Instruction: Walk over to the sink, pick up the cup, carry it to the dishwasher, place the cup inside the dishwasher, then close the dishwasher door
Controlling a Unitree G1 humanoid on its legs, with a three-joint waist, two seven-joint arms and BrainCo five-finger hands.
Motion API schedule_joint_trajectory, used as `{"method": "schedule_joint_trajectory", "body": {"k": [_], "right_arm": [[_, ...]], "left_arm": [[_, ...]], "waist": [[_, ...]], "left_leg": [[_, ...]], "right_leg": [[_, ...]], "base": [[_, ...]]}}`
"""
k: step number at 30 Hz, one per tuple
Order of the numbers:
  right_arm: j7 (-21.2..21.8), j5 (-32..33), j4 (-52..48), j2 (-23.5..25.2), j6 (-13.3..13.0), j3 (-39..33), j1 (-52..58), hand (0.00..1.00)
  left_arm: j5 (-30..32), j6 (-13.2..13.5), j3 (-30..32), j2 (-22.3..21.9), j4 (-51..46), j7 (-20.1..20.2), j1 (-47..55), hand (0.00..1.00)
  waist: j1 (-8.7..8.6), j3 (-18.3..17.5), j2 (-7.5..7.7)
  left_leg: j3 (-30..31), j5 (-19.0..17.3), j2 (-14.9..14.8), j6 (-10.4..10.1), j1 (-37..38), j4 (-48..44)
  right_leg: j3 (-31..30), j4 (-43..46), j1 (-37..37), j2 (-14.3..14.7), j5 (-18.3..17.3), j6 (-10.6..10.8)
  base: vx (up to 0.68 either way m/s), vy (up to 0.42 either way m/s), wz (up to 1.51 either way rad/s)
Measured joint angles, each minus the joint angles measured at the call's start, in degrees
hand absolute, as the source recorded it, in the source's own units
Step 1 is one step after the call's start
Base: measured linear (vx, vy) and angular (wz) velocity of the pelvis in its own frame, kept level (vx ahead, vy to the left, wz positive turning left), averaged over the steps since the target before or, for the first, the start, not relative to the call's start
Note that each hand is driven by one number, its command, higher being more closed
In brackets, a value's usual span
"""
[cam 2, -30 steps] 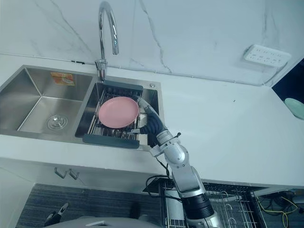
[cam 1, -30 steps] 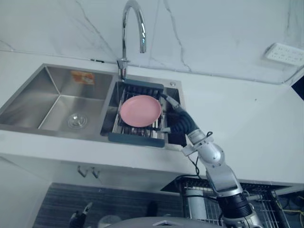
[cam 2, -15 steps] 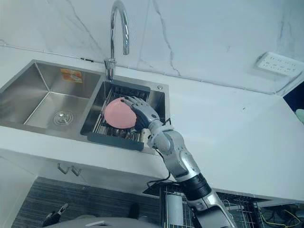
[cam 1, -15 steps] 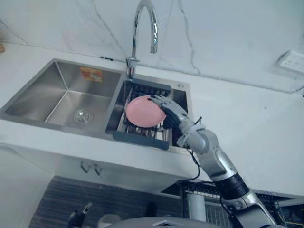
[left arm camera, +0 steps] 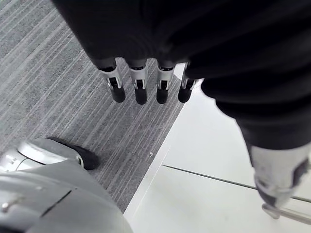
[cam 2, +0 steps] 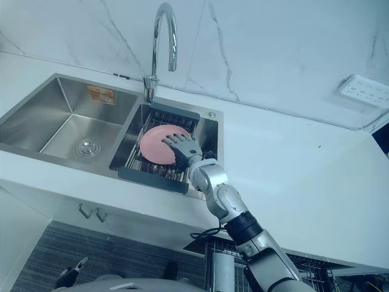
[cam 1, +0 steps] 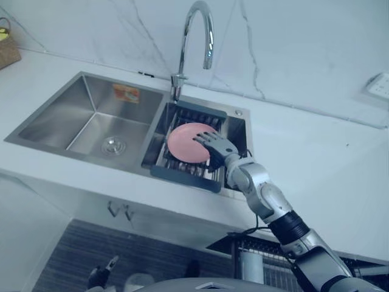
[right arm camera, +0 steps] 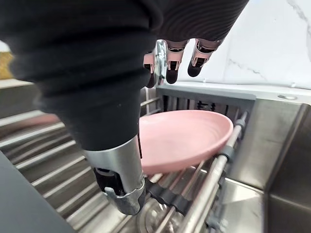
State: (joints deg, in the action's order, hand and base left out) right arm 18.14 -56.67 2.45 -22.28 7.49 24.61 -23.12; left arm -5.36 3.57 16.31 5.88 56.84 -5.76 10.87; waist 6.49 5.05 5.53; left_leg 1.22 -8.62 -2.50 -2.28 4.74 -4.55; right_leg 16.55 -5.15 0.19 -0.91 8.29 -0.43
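A pink plate [cam 1: 184, 141] lies on a dark-framed drain rack [cam 1: 182, 177] in the right basin of the steel sink [cam 1: 91, 100]. I see no cup. My right hand [cam 1: 216, 147] reaches in from the counter side and hovers over the plate's right half, open, fingers spread. In the right wrist view the fingers [right arm camera: 167, 60] stretch above the plate [right arm camera: 189, 138] and the thumb [right arm camera: 121, 191] hangs beside its near rim, over the rack's bars; nothing is gripped. My left hand [left arm camera: 141, 90] hangs open over grey striped floor.
A tall chrome faucet [cam 1: 199, 36] arches over the sink's divider. The left basin [cam 1: 112, 145] holds just its drain. White counter [cam 1: 316, 164] spreads right, with a wall outlet [cam 2: 364, 91]. A wire dishwasher rack [cam 2: 213, 267] shows below the counter. A wicker basket [cam 1: 7, 48] sits far left.
My right hand came down from beside the plate's right edge and now spreads over the plate. The camera has shifted, so the sink sits further right in the picture.
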Motion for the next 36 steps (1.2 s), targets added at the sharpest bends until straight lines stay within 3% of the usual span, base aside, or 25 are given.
{"method": "schedule_joint_trajectory", "body": {"k": [7, 16, 22, 36], "right_arm": [[-3.77, -0.84, 6.53, 0.75, 1.58, 0.03, -0.01, 0.00], [-11.34, -2.24, 15.90, 1.61, 4.27, 0.10, -0.08, 0.00], [-14.00, -2.21, 17.18, 2.12, 3.74, 0.10, -0.08, 0.00], [-17.48, -1.94, 21.43, 2.09, -2.81, 1.86, -4.25, 0.00]], "left_arm": [[0.00, -0.12, 1.51, 0.03, -0.48, -0.05, 0.00, 0.00], [-0.02, -0.60, 1.55, -0.03, -2.28, -0.05, 0.21, 0.00], [-0.01, -0.70, 1.61, -0.03, -2.37, -0.06, 0.77, 0.00], [-0.04, -0.70, 1.64, -0.18, -4.55, -0.04, 1.75, 0.00]], "waist": [[0.06, 0.02, -0.04], [1.37, 0.14, -0.21], [1.75, 0.18, -0.25], [3.11, 1.06, 0.09]], "left_leg": [[0.57, 1.04, -0.09, -0.25, 0.26, 1.68], [2.90, 1.41, 0.42, -0.10, 0.24, 1.70], [3.34, 1.56, 0.73, 0.08, 0.14, 1.75], [5.35, 2.64, 1.07, 0.12, 0.10, 2.94]], "right_leg": [[0.96, 0.00, -0.23, -0.04, -0.25, 0.18], [3.04, 0.00, 0.68, -0.82, -0.59, 0.69], [3.34, 0.00, 0.76, -1.13, -0.65, 0.77], [5.87, 0.01, 1.20, -1.69, -0.89, 1.08]], "base": [[0.00, 0.023, 0.05], [0.02, 0.041, 0.13], [0.00, 0.032, 0.04], [0.00, 0.022, 0.08]]}}
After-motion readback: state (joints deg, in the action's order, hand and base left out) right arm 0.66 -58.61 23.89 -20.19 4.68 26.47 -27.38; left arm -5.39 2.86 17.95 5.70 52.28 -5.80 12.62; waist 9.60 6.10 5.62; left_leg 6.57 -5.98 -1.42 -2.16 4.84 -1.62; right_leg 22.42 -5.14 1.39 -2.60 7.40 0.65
